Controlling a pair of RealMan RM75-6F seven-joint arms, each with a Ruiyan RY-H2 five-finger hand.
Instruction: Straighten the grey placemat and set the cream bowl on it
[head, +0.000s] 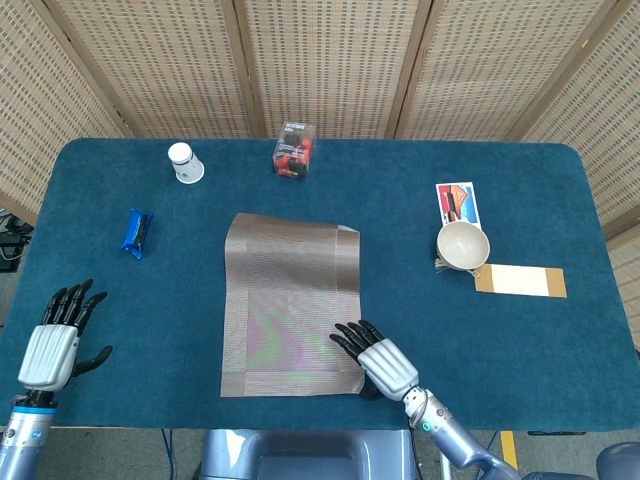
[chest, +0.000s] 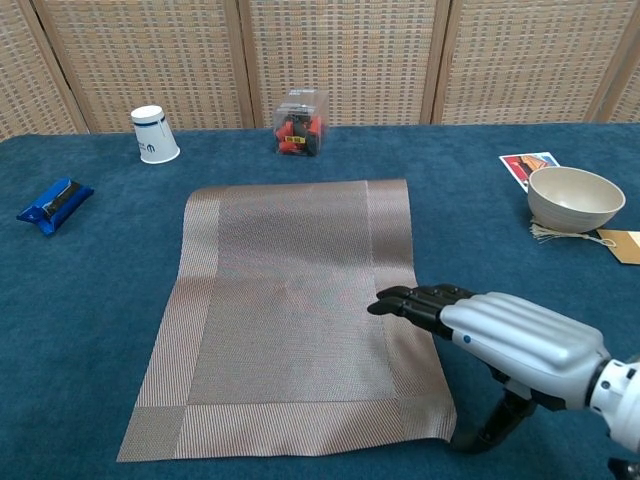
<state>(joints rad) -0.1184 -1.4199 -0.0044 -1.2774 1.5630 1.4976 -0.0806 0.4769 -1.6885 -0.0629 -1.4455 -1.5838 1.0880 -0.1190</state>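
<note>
the grey woven rectangular placemat (head: 291, 305) lies in the middle of the dark blue cloth-covered table (head: 540, 190), its long sides running away from the robot and slightly skewed, the near end shifted a little to the robot's left. in the head view its far right corner looks folded or notched. the right hand (chest: 500, 335), silver-backed with black fingers (chest: 410, 300), lies over the mat's near right part with its fingers stretched flat and close together, fingertips on the mat's right border; its thumb points down off the mat's right edge, next to the near right corner. it holds nothing. whether the palm presses on the mat cannot be told.

the left hand (head: 57, 335) is well to the left of the mat near the table's front edge, fingers spread and pointing up, empty, and apart from everything on the table.

the cream round bowl (chest: 575, 198) stands upright on the table's right side, well apart from the mat. it sits just in front of a small colourful printed card (head: 459, 203), and touches or overlaps a tan paper tag (head: 520, 281) with a bit of frayed string.

along the far side stand a white paper cup (chest: 154, 134) turned upside down and a clear plastic box with red contents (chest: 300, 122). a blue wrapped snack bar (chest: 54, 204) lies to the left of the mat.
</note>
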